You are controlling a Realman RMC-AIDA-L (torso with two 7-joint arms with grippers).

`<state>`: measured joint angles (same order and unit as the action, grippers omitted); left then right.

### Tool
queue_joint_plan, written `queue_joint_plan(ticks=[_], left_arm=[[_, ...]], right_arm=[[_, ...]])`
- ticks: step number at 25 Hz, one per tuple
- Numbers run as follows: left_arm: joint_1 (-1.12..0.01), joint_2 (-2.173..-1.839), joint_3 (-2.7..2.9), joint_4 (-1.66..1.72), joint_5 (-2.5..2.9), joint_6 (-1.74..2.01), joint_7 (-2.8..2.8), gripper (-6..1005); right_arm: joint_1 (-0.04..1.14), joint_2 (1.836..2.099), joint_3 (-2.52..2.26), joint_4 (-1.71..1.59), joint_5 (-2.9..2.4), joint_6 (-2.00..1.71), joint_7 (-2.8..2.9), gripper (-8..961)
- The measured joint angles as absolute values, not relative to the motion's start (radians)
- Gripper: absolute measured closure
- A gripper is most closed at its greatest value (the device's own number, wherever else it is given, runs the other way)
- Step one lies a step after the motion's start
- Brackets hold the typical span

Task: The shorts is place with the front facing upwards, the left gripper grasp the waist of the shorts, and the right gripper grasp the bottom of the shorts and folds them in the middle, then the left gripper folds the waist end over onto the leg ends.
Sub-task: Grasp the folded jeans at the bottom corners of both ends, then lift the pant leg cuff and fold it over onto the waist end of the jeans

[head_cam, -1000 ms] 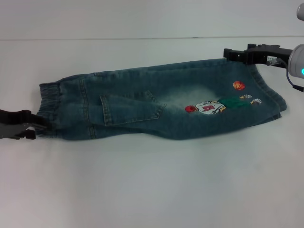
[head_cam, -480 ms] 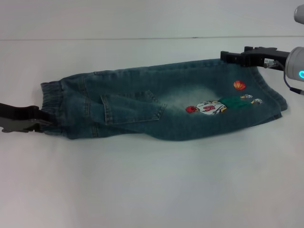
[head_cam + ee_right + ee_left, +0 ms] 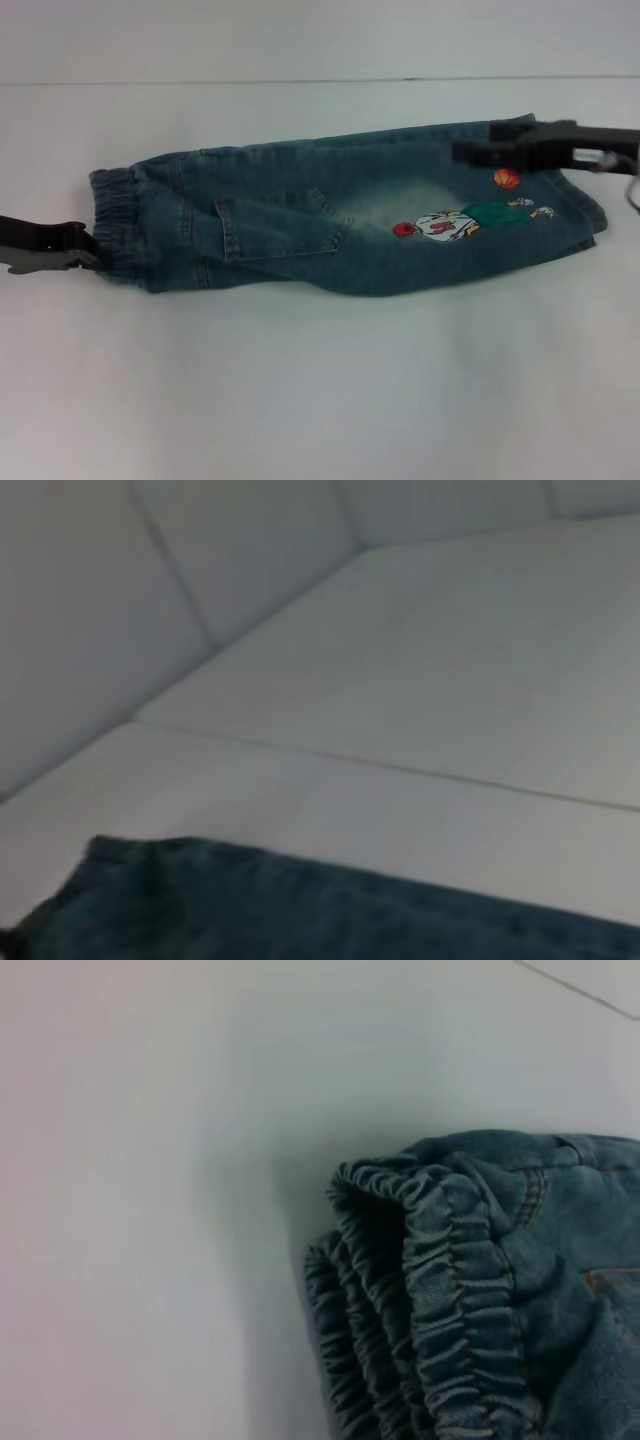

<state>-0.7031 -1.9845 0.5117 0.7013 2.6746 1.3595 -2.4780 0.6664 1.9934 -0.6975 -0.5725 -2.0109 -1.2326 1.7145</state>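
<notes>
The head view looks forward and down from above, taking in the whole shorts (image 3: 340, 220) on the white table (image 3: 320, 400). The left wrist view sits close to the gathered waistband (image 3: 440, 1300). The right wrist view looks low across the table past a dark denim edge (image 3: 300, 910).

Bare white table (image 3: 320, 400) open on near side of shorts (image 3: 340, 225); left gripper (image 3: 85, 255) blocks waist end, right gripper (image 3: 475, 152) overhangs leg end.
</notes>
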Motion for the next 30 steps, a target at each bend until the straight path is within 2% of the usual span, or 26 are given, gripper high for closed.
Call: queue_joint_plan(ticks=[3, 6, 8, 20, 30], left_arm=[[-0.701, -1.987, 0.512, 0.699, 2.662, 1.359, -2.463, 889], [-0.702, -1.989, 0.512, 0.698, 2.661, 1.359, -2.454, 947], [-0.703, -1.990, 0.512, 0.698, 2.653, 1.362, -2.445, 947], [-0.673, -1.970, 0.480, 0.803, 2.507, 1.561, -2.352, 947], [-0.674, -1.923, 0.410, 0.848, 2.454, 1.687, -2.345, 947]], right_arm=[[0.647, 1.953, -0.701, -0.580, -2.015, -1.361, 1.722, 54], [0.641, 1.927, -0.705, -0.582, -2.056, -1.442, 1.733, 54], [0.641, 1.917, -0.706, -0.584, -2.105, -1.486, 1.740, 55], [0.647, 1.919, -0.708, -0.597, -2.166, -1.518, 1.750, 56], [0.660, 1.924, -0.733, -0.609, -2.166, -1.554, 1.752, 57]])
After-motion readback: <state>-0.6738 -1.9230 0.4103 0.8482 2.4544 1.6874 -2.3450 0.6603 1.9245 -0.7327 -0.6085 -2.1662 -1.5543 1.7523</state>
